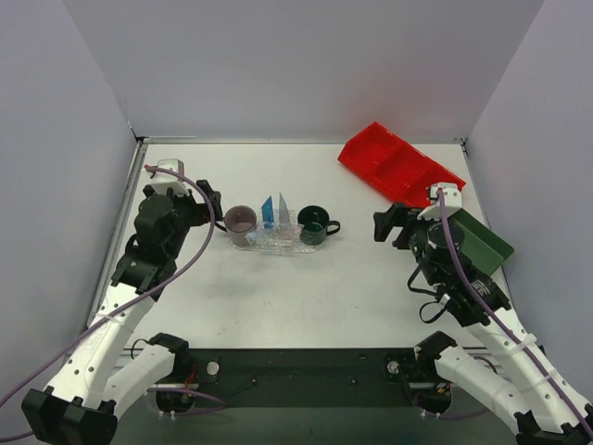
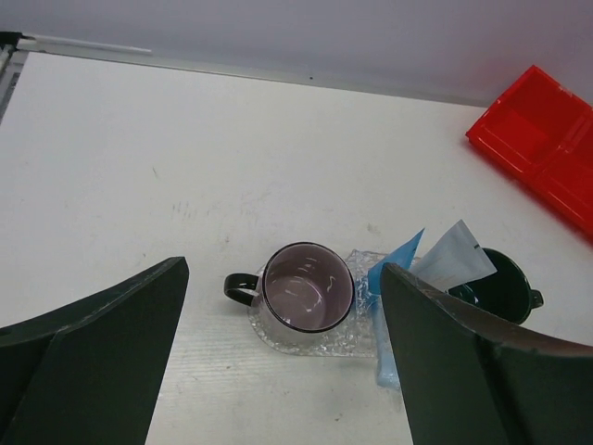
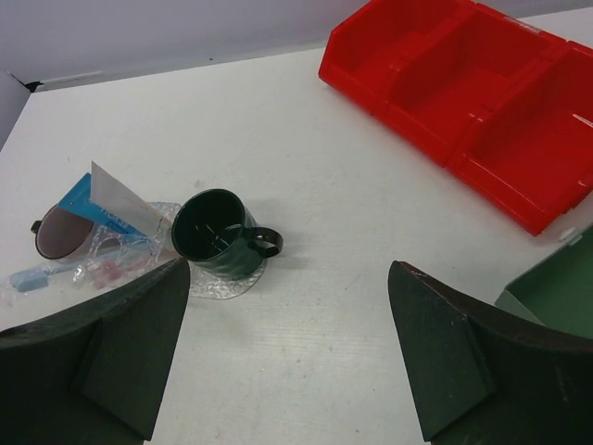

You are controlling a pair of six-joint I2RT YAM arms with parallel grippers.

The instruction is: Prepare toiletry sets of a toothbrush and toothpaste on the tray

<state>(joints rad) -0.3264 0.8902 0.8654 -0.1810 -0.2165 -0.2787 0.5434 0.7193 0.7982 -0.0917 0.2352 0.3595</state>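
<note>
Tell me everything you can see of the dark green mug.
The dark green mug is glossy and ceramic-looking, with a loop handle pointing right in the overhead view. It stands upright, with nothing visible inside, on the right end of the clear textured tray. The white tube stands beside it; I cannot tell whether they touch.

A purple cup [image 1: 241, 220] and a dark green mug [image 1: 313, 224] stand upright near the middle of the white counter [image 1: 306, 297], a little apart. A red bin [image 1: 398, 165] split into parts lies at the far right. A dark green tray [image 1: 486, 241] sits near it.
</note>
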